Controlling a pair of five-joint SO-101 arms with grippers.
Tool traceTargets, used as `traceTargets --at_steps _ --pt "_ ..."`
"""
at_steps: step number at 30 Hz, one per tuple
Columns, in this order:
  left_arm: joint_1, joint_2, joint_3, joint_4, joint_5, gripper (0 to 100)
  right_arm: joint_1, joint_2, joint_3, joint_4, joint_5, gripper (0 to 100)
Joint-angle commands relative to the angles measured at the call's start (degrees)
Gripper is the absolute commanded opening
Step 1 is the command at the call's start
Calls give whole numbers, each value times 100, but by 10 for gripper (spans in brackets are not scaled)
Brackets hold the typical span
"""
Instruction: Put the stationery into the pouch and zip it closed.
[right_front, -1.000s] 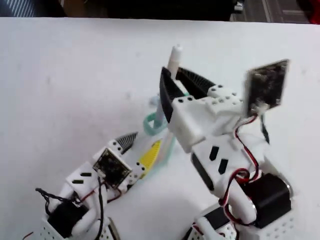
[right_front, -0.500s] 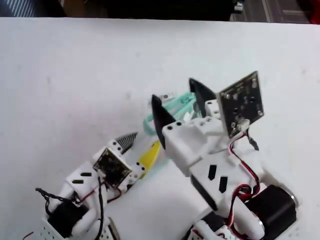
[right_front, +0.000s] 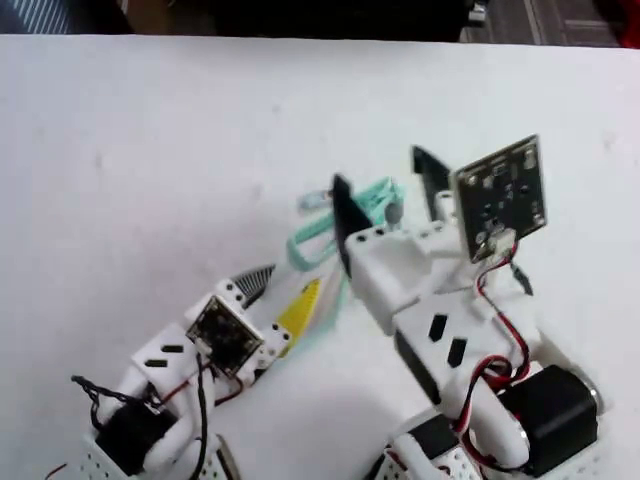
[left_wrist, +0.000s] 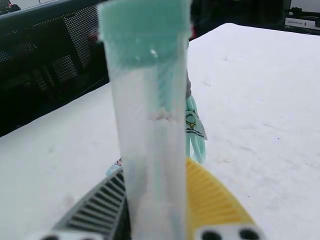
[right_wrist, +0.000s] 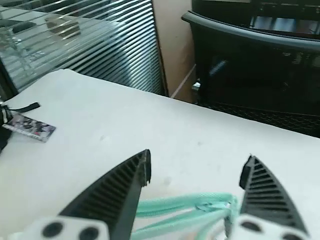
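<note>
Left tool (right_front: 282, 292): pinching one end of the pouch (right_front: 300, 245) between a grey and a yellow finger, low over the bench (right_front: 150, 130).
Left wrist view: the pouch (left_wrist: 147, 100) stands clamped in the tool (left_wrist: 152, 200), teal band at its far end.
Right tool (right_front: 385, 190): black fingers spread wide, astride the pouch's other end.
Right wrist view: teal strands of the pouch (right_wrist: 195, 205) lie between the tool's (right_wrist: 197, 165) fingers.
Pouch: translucent, teal-trimmed, held by the left tool only.
Tag (left_wrist: 194, 125): small, on the teal cord.

One mint-edged pouch (left_wrist: 147, 145), two tools (left tool (right_front: 280, 295), right tool (right_front: 385, 190)), one table (right_front: 150, 130)
</note>
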Motion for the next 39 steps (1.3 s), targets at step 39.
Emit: traceTargets --at_steps 39 --pt "-2158 -13 -1169 448 53 23 2026 180 3121 -1622 2110 17"
